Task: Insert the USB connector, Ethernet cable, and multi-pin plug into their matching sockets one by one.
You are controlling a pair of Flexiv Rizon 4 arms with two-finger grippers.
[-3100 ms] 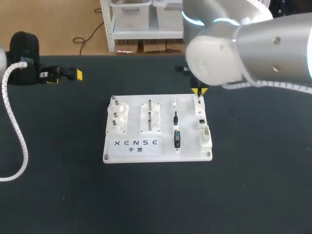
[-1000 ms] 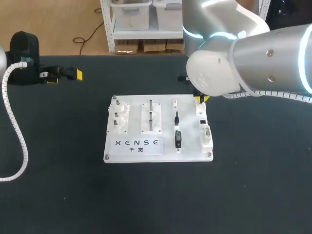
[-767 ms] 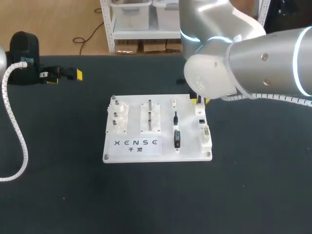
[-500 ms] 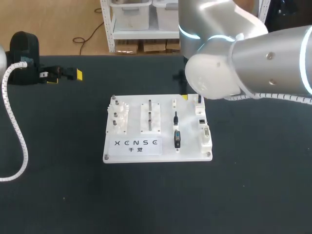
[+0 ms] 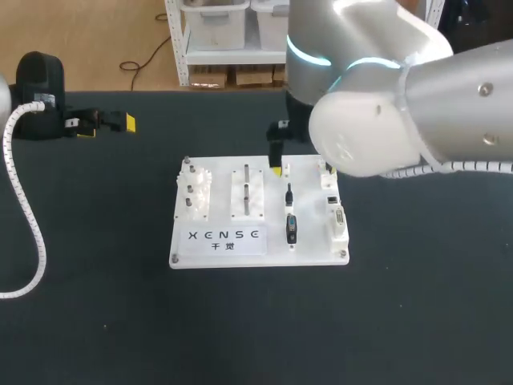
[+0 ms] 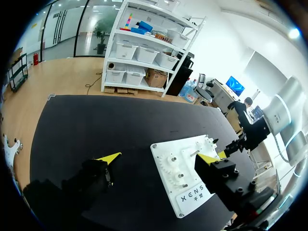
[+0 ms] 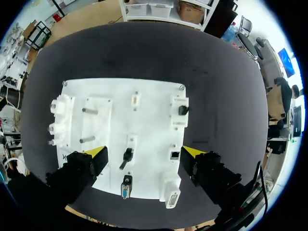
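Judging by the board point(image 7: 149, 91), how much of the task is reckoned done?

Reply: One insertion of three, it is judged. The USB connector point(image 7: 182, 110) is seen seated in its white socket block, ahead of the right gripper point(image 7: 144, 153). The Ethernet cable point(image 7: 127, 156) and the multi-pin plug point(image 7: 126, 187) are seen lying loose in their holders on the board. Their two sockets point(image 7: 174, 155), just inside one of the right fingers, are seen unfilled. Two insertions are thus judged outstanding.

How are the loose plugs placed against the right fingers?

Reply: The Ethernet cable is found between the two fingers and below them, nearer one than the other and touched by neither. The multi-pin plug is found just behind it, toward the wrist.

And the pose and finger state of each arm?

Reply: The right gripper is held above the board, pointed straight down, fingers spread wide, nothing gripped. The left gripper point(image 6: 159, 158) is held well apart from the board, which is seen ahead of its fingers. Its fingers are likewise spread wide, with nothing between them.
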